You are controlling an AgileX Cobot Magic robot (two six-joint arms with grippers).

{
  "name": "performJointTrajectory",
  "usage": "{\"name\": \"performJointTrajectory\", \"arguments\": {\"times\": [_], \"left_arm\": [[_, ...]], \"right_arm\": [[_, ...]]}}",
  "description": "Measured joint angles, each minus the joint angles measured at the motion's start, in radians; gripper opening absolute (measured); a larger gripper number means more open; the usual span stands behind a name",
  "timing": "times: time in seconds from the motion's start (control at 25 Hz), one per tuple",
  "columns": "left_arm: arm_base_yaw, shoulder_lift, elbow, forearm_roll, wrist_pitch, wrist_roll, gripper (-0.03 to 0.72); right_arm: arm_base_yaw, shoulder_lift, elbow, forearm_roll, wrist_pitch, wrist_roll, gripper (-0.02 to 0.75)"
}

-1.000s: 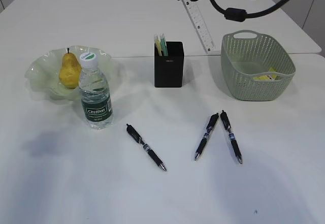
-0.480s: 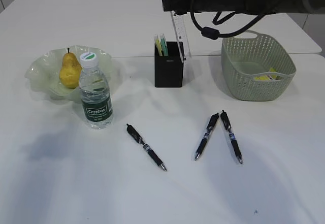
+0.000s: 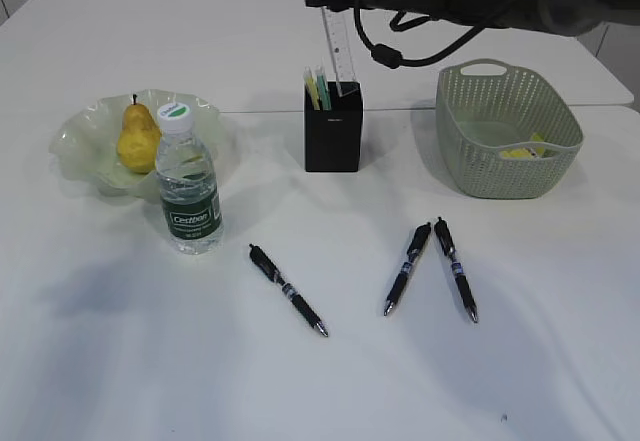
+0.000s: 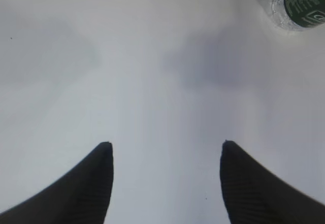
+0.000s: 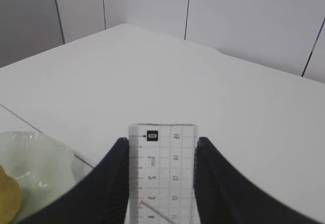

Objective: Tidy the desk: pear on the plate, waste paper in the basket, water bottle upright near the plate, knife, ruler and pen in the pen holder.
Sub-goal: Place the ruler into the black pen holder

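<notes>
clear plastic ruler (image 5: pixel 161 176) (printed markings), pinched upright by right gripper (image 5: pixel 160 183), left gripper (image 4: pixel 165 183) spread

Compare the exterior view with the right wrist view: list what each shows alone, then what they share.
Exterior only: the bottle upright by the plate, the black pen holder with the ruler's lower end at its mouth, the basket with a yellow packet inside, and three pens lying on the table.

Right wrist only: the right gripper closed on the ruler's edges, and the wall panels behind.

Both: the ruler, the plate, the pear.
</notes>
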Motion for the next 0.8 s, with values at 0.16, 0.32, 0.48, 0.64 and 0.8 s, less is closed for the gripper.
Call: {"name": "performJointTrajectory", "arguments": {"times": [0.16, 0.32, 0.48, 0.64, 0.8], "left_arm": [[0.0, 0.0, 0.0, -0.001, 0.002, 0.0, 0.466], [0.0, 0.0, 0.0, -0.001, 0.002, 0.0, 0.466], [0.0, 0.0, 0.0, -0.001, 0.002, 0.0, 0.466], [0.0, 0.0, 0.0, -0.001, 0.008, 0.0, 0.466], [0.0, 0.0, 0.0, -0.001, 0.008, 0.0, 0.466]], "right_arm": [[0.0, 0.06, -0.091, 0.002, 0.001, 0.0, 0.278], [0.0, 0.113, -0.145, 0.002, 0.003, 0.0, 0.278], [0.0, 0.166, -0.164, 0.002, 0.009, 0.0, 0.279], [0.0, 0.2, -0.165, 0.002, 0.011, 0.0, 0.281], [0.0, 0.208, -0.169, 0.004, 0.016, 0.0, 0.296]]}}
